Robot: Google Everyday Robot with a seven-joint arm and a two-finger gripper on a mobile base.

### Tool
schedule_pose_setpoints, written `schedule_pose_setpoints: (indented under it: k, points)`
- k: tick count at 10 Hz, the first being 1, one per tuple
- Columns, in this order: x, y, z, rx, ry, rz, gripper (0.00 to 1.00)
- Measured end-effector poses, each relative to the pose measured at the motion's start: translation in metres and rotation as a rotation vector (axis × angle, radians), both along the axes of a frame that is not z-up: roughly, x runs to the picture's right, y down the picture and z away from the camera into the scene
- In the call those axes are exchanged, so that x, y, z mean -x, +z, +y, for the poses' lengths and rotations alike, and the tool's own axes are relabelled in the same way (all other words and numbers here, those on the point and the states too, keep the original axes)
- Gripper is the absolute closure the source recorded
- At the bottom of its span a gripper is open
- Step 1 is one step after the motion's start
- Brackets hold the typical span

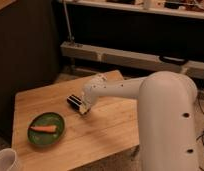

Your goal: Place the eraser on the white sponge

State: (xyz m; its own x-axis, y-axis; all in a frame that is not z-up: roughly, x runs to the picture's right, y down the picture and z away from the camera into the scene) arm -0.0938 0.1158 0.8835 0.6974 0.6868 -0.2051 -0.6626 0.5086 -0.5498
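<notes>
Nearest, at the left corner: rim of a white cup (5, 160), no part in the job. Just beyond, on the left side of the desk (100, 142): a green plate (32, 136) holding an orange carrot piece (43, 128), also not wanted here.

Further in, near the middle of the desk: the gripper (74, 102), dark with pale stripes, at the end of the arm (84, 106). No eraser to be made out there. How the jaws stand, impossible to say; likewise impossible to say whether anything is gripped. Reaching in from the right: the thick white arm (120, 90), bent low over the desk.

No white sponge anywhere in sight, so no target to measure against. Judged from that: eraser not yet set down on any sponge; whether it is in the gripper, not settled. Left to do: find the eraser and the sponge, grip the eraser if not already held, carry it over, lower it on top, let go.

Farthest back: a long pale rail (135, 57) against the dark wall.
</notes>
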Motion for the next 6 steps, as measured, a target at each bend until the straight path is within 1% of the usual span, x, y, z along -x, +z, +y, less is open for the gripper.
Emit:
schedule_pose_setpoints:
  k: [1, 2, 3, 6]
  points:
    - [-0.0002, 0.0007, 0.0009, 0.003, -0.002, 0.002, 0.28]
    - [0.0003, 0.0009, 0.0023, 0.006, -0.007, 0.004, 0.22]
    - [0.0003, 0.0011, 0.0036, 0.009, -0.010, 0.008, 0.20]
    - [0.0005, 0.0008, 0.0049, 0.013, -0.012, 0.010, 0.20]
